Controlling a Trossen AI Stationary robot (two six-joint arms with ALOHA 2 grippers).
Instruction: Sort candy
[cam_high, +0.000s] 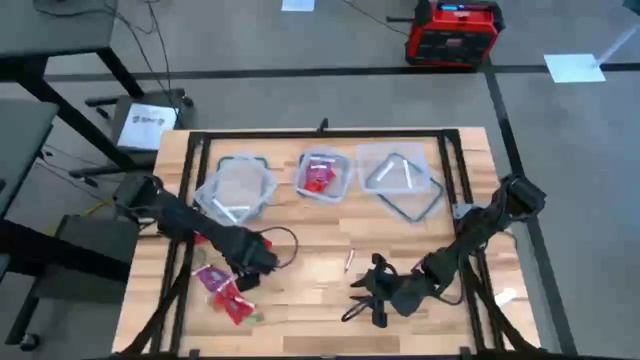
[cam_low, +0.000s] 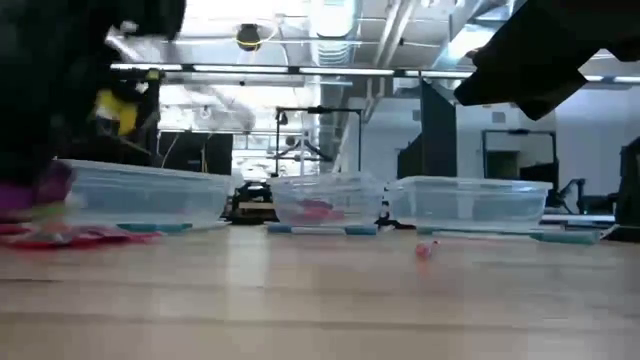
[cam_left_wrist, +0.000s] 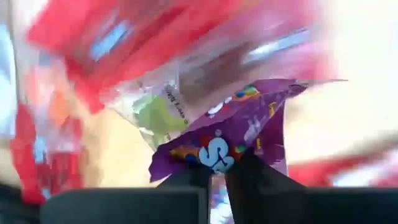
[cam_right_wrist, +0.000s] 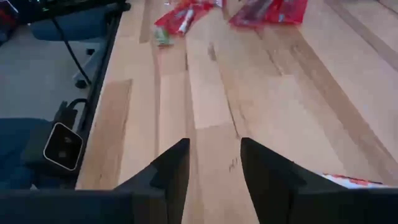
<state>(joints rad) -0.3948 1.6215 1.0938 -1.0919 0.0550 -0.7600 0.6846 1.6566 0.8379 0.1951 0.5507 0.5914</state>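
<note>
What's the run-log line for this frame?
left gripper: shut on purple candy, at candy pile | right gripper: open, empty, over bare table | middle tub: holds red candy

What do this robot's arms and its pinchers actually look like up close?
Both arms are dark, nearly black, built from jointed tube-like segments, with thin black cables looping beside them. The left gripper and the right gripper each end in two flat, dark fingers with angled, wedge-shaped tips, fixed to a wide dark bar. No markings or labels show on them.
</note>
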